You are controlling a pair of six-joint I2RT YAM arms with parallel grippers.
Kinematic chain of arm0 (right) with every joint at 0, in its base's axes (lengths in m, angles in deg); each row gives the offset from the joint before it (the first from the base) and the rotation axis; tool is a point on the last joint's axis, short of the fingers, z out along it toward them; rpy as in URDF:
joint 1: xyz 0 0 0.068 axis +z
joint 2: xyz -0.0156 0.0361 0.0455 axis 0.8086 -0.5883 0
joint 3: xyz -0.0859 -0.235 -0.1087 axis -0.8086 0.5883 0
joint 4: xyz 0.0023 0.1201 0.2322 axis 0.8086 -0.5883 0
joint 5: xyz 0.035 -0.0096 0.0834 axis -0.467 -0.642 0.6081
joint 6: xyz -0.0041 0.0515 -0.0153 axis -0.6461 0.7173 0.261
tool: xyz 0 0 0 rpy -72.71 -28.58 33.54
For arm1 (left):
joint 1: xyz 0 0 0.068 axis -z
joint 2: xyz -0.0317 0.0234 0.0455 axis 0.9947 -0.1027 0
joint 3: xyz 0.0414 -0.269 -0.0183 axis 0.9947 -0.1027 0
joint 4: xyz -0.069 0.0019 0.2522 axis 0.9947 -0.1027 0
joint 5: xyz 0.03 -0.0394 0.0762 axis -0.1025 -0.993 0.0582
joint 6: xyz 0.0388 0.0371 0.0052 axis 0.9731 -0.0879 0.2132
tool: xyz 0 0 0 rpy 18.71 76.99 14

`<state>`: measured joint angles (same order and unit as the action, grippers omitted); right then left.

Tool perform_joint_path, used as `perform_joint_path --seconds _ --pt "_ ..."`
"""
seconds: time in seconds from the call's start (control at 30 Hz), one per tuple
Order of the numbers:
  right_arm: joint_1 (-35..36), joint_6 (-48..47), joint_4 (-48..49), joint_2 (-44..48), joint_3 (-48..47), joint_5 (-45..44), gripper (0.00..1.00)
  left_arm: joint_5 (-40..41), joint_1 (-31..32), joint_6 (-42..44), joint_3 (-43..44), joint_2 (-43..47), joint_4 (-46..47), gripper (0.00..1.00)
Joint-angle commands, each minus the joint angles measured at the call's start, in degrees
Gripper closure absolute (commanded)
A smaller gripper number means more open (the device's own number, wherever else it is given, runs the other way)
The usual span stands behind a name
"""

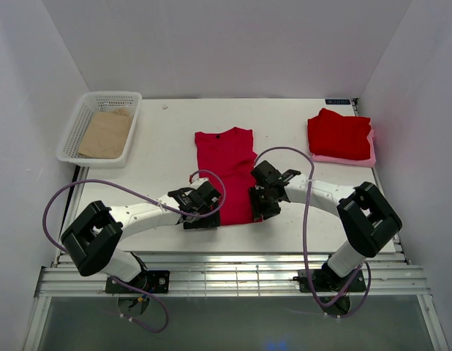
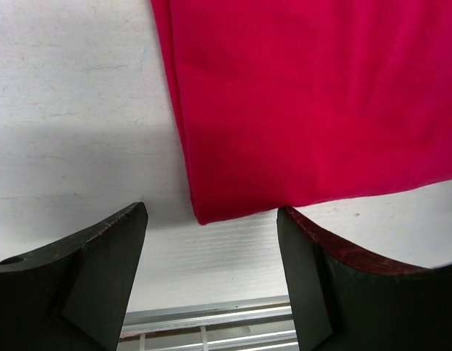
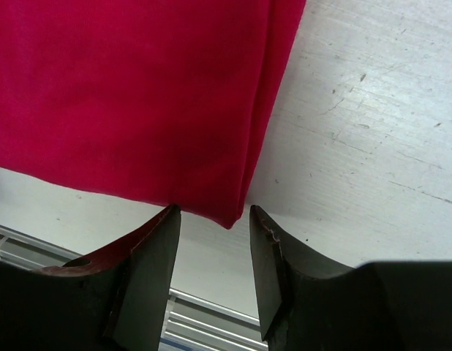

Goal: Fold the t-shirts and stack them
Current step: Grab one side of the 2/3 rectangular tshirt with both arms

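Note:
A red t-shirt (image 1: 227,170) lies lengthwise on the table, sides folded in to a narrow strip, collar at the far end. My left gripper (image 1: 202,208) is open at its near left corner (image 2: 204,216); the corner sits between the fingers, just beyond the tips. My right gripper (image 1: 260,206) is open at the near right corner (image 3: 230,219), the same way. Neither holds cloth. A stack of folded red t-shirts (image 1: 339,134) lies at the far right on a pale pink piece (image 1: 343,158).
A white basket (image 1: 74,139) at the far left holds a tan brown sheet (image 1: 105,134). The table's near edge and metal rails (image 1: 233,274) lie just behind both grippers. White walls close in the sides and back.

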<state>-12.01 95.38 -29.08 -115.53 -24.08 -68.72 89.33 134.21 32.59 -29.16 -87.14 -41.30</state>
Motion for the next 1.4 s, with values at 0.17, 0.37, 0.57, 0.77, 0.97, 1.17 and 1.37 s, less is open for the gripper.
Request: perform_joint_path --seconds 0.17,0.37,0.57,0.77,0.97,1.17,1.37 --pt "0.58 0.88 2.53 -1.24 0.89 0.9 0.52 1.26 0.17 -0.25 -0.79 -3.91 3.93 0.31" --pt "0.58 0.79 3.59 -1.77 1.86 1.25 0.54 0.82 0.25 -1.13 -0.43 -6.56 1.12 0.52" --pt "0.58 0.44 4.82 -3.08 3.27 2.04 0.72 0.21 0.17 -1.31 -1.57 -5.33 0.76 0.73" --pt "0.67 0.26 4.91 -2.13 4.85 2.57 0.92 -1.29 0.17 -0.17 -2.46 -5.68 0.85 1.0" --pt "1.99 -0.35 1.4 3.84 6.52 3.19 0.92 -6.99 0.52 5.98 -2.72 -3.58 0.77 1.0" --pt "5.24 0.78 -5.89 12.62 10.73 3.8 0.92 -11.48 3.06 5.38 -5.35 3.8 -3.71 1.0" --pt "10.34 8.07 -13.44 25.2 12.15 4.68 0.92 -11.57 8.77 0.46 -3.18 12.59 -11.62 1.0"
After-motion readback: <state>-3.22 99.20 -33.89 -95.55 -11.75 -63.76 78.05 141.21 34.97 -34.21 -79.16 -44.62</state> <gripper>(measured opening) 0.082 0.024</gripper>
